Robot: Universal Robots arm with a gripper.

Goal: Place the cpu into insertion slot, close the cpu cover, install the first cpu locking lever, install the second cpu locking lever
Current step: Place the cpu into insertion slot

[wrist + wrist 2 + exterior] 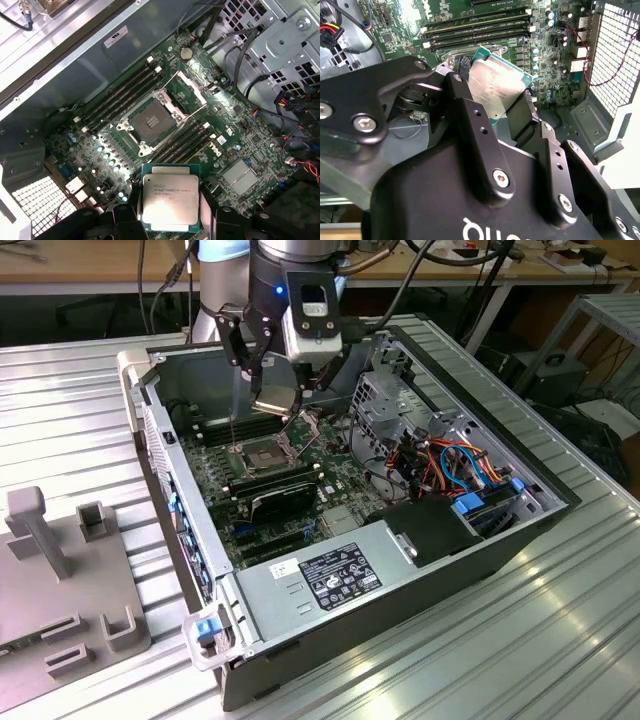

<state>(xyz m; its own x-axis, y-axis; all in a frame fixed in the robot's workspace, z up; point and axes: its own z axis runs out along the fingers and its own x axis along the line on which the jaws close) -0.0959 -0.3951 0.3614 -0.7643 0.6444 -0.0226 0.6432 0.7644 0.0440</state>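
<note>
My pincer (172,218) grips the cpu (170,200) by 2 opposite edges, hanging above the board, well above the bare slot (151,121). If it goes down tilted or turned, contacts may bend. The first wrist view gives slot and raised cover (187,90); the exterior view gives my height.

Open computer case (450,580) on ribbed table (520,660) — grey fixture (40,600) beside it.

The silver-topped cpu (170,202) hangs clear above the insertion slot (151,120). That slot lies bare, its cpu cover (187,89) open beside it.
</note>
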